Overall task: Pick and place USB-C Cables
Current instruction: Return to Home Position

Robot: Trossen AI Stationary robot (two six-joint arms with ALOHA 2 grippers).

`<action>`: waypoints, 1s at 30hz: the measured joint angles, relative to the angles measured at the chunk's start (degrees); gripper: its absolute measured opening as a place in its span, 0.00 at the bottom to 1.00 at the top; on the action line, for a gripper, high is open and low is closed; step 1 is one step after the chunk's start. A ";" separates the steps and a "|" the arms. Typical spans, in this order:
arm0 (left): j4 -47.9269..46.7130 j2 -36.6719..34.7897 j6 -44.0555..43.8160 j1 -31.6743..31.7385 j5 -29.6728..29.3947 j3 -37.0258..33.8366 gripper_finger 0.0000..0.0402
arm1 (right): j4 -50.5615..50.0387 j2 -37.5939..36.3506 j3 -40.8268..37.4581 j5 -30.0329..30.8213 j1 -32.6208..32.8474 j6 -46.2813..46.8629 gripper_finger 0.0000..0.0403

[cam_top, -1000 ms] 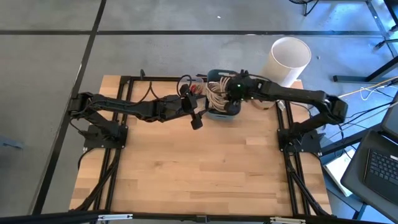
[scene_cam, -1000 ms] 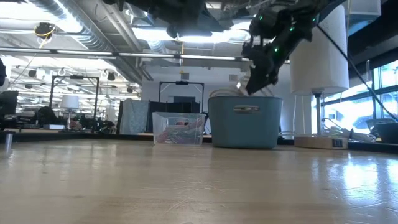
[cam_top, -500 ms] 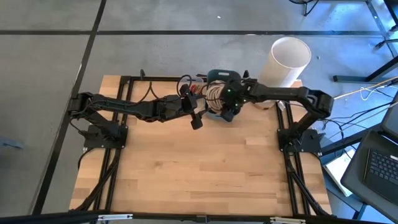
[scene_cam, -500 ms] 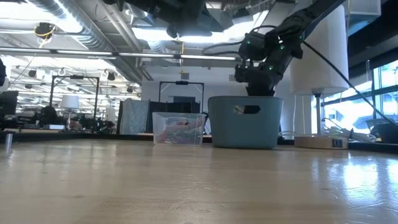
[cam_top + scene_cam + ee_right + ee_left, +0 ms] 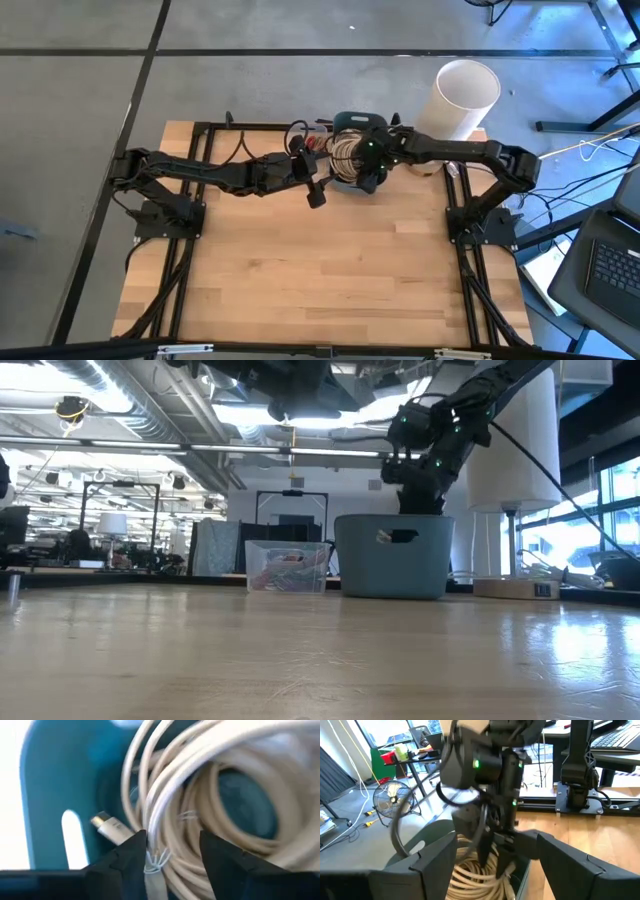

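Several cream-white coiled USB-C cables (image 5: 347,152) lie piled in a blue bin (image 5: 393,556) at the table's far middle. My right gripper (image 5: 172,847) reaches down into the bin from the right, open, with strands of one coil (image 5: 210,785) between and ahead of its fingers. That coil's metal plug (image 5: 107,827) lies against the bin wall. My left gripper (image 5: 497,870) hovers open just left of the bin, pointing at it and holding nothing. Red and other coloured bundles lie in a small clear box (image 5: 287,567) left of the bin. My right gripper stands with one finger (image 5: 132,852) on either side of a few strands of the cream coil (image 5: 156,845), slanting down from above. Whether the fingers touch the strands, I cannot tell. The coil rests on the other coils in the bin.
A tall white lamp (image 5: 466,92) stands on the table near its far right corner. Its flat pale base (image 5: 513,588) lies on the table right of the bin. The near half of the wooden table (image 5: 330,280) is bare. Black frame rails run along both sides.
My right gripper has gone down from above the bin's rim into the bin, shifting a little toward the table's near edge and tipping more steeply downward.
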 joint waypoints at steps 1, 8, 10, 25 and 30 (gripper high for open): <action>0.00 0.00 -0.01 0.00 0.00 0.00 0.66 | 0.04 -0.75 0.22 1.05 0.00 -0.07 0.48; -0.01 0.00 -0.01 0.00 0.00 0.00 0.66 | 0.15 -9.27 1.23 2.66 0.64 -0.19 0.52; -0.01 0.00 -0.01 0.00 -0.01 0.00 0.66 | 0.36 -12.66 1.32 2.66 1.42 -0.24 0.52; 0.37 0.00 0.01 0.00 0.00 0.00 0.66 | 0.51 -35.36 -1.20 -11.33 21.26 9.67 0.51; 0.42 0.02 0.01 0.01 -0.02 -0.02 0.66 | 8.04 -35.47 -5.56 -5.87 32.46 12.72 0.51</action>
